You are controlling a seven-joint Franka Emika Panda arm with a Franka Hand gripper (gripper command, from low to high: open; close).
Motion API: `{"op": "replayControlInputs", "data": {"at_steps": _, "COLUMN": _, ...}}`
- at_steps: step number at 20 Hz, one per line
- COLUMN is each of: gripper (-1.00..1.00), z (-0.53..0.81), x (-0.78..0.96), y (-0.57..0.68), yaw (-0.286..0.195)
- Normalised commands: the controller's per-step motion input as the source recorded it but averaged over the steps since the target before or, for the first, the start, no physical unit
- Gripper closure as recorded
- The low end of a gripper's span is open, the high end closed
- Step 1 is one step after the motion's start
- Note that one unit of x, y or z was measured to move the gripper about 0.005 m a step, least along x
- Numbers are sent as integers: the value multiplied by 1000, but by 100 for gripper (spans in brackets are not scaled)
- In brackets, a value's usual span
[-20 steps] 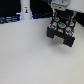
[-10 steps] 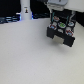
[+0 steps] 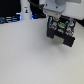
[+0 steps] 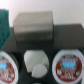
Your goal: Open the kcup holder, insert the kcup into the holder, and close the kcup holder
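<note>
The gripper [image 3: 56, 24] hangs low over the kcup holder [image 3: 61, 34] at the exterior view's right, on the pale table [image 3: 30, 55]; whether its jaws are apart cannot be told. In the wrist view the white kcup [image 4: 36, 62] lies between two red-topped pods [image 4: 7, 66], below a grey handle [image 4: 33, 28].
</note>
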Motion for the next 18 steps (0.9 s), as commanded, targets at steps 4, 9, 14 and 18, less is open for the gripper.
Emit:
{"op": "replayControlInputs", "data": {"at_steps": 4, "gripper": -100, "z": -26, "x": 714, "y": 201, "yaw": 91}}
{"op": "replayControlInputs", "data": {"at_steps": 9, "gripper": -100, "z": -86, "x": 383, "y": 267, "yaw": 194}}
{"op": "replayControlInputs", "data": {"at_steps": 14, "gripper": -100, "z": -111, "x": 66, "y": 105, "yaw": 256}}
{"op": "replayControlInputs", "data": {"at_steps": 18, "gripper": -100, "z": -174, "x": -114, "y": 21, "yaw": 282}}
